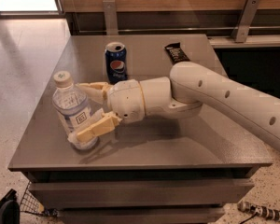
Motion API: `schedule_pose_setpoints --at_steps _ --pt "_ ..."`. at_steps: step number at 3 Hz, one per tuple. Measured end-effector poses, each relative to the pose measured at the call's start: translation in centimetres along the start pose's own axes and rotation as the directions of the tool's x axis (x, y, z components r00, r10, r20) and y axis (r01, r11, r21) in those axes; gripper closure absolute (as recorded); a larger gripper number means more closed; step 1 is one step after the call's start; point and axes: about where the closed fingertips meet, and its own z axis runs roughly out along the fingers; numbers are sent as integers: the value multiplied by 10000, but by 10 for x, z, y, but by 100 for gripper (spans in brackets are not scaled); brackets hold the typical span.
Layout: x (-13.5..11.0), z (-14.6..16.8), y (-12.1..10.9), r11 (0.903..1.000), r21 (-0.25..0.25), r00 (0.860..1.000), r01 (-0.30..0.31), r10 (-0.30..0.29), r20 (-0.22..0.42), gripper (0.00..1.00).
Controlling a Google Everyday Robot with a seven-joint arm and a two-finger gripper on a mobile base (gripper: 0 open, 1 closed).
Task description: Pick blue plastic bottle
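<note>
The blue plastic bottle (69,102), clear with a white cap and a white-and-blue label, stands near the left front of the grey table (214,139), leaning slightly. My gripper (77,111) reaches in from the right, open, with its fingers on either side of the bottle. One finger (93,88) lies behind the bottle's shoulder. The other lies across the front of its base and hides part of it. I cannot tell whether the fingers press on the bottle.
A dark blue Pepsi can (115,62) stands behind the gripper at the table's middle back. A dark snack bar (176,53) lies at the back right. The table's left and front edges are close to the bottle. A striped cable (263,212) lies on the floor.
</note>
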Motion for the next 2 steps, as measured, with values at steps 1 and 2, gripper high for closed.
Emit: schedule_pose_setpoints --at_steps 1,2 --pt "-1 0 1 10000 6 10000 11 -11 1 46" --pt "-2 1 1 10000 -26 10000 28 -28 0 70"
